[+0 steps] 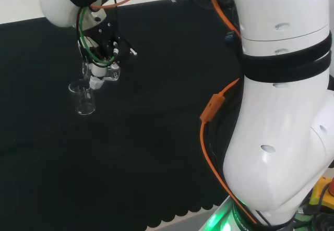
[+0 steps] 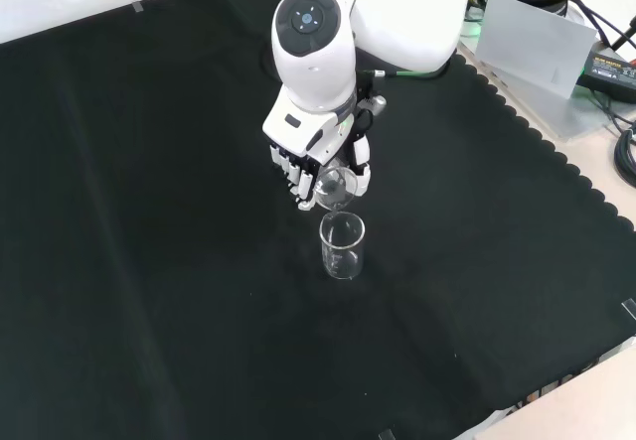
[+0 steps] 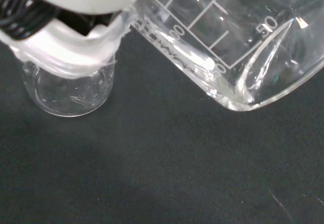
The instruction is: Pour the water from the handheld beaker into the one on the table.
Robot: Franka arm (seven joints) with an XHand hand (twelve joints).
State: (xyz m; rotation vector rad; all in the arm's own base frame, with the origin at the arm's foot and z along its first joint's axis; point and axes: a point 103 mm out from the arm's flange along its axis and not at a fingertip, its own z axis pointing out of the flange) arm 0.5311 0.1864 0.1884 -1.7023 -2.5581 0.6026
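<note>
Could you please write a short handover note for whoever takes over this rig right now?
Hand: shut on the handheld beaker, which it holds tilted above the cloth.
Table beaker: upright on the black cloth, just below and in front of the tilted one in the front view.
Done: the held beaker is brought over and tipped, its rim near the table beaker's mouth.
Unclear: whether any water has passed yet; the glass is too clear to tell.
Left: finish the pour into the table beaker, then bring the held beaker upright.
</note>
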